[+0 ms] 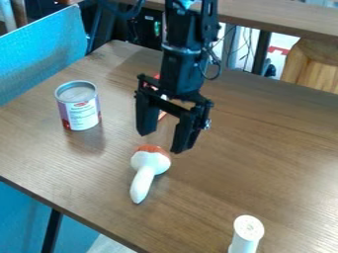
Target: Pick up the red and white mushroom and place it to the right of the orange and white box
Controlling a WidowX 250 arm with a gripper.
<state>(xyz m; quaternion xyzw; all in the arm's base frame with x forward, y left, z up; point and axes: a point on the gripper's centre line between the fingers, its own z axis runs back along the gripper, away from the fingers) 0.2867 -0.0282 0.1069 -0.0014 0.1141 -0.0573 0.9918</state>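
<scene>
The gripper [162,141] hangs over the middle of the worktop [264,153], its jaws wide open with nothing between them. The toy [147,170], white with an orange-red top and shaped rather like a mushroom, lies on its side just below the jaws in the view, its stem tapering towards the near edge. The can [79,107] stands upright to the left, well apart from the toy; a white tube [247,234] is at the bottom edge, and a red thing [163,114] is partly hidden behind the gripper. For a sound grip on the toy, the jaws would best be centred over it before they go low – coming down short could nudge the head and set it rolling. They already seem spread roughly across the line of the stem, so little turning looks needed. The neck, where head meets stem, is probably the surest place to close: the tip is thin and would leave the heavier-looking head to swing, while the round head could squirt out of a shallow pinch. A straight descent, tips close to the wood but not pressing on it, then a slow, even squeeze would suit it – with a short lift to check the hold.
</scene>
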